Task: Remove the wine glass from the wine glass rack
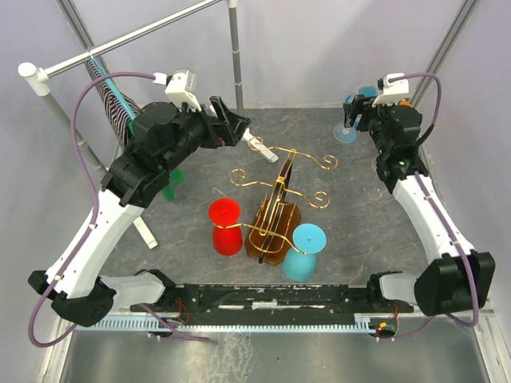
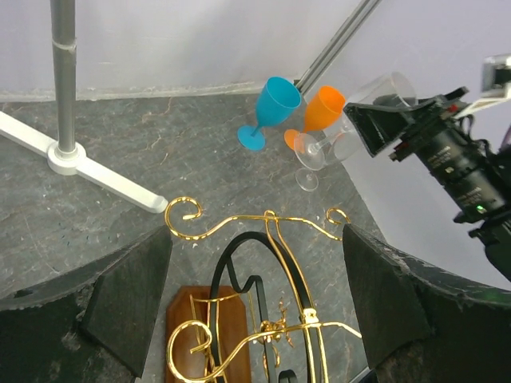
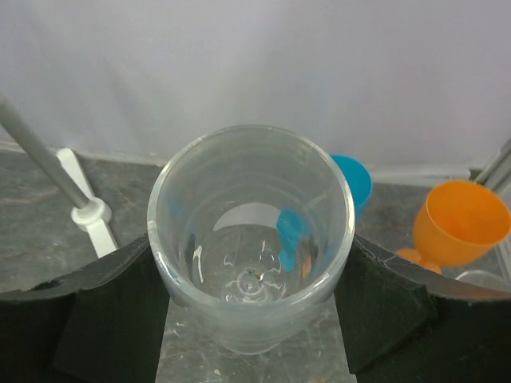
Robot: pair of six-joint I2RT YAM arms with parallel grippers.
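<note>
Biggest worry here is the clear glass [image 3: 250,231] slipping. The right end effector [image 3: 250,307] is pinching it by the bowl between two dark pads [image 3: 104,319], and a smooth curved bowl squeezed from the sides could easily slide or twist out. It's already off the rack [image 1: 281,191], way over in the far right corner of the desk [image 1: 351,211]. The blue glass [image 3: 351,179] and orange glass [image 3: 463,223] stand just beyond it, so a sloppy set-down could knock those over. Its foot is off the desk. Other risk: the left end effector [image 2: 255,299] hangs spread wide right over the rack's far end. If it dips it could hook the rack and tip it, along with the red glass [image 1: 226,227] and pale blue glass [image 1: 303,251] hanging upside down on the near side. The clear glass itself is see-through and round-bowled with a thick rim. It looks empty, and it's tilted in the left wrist view.
</note>
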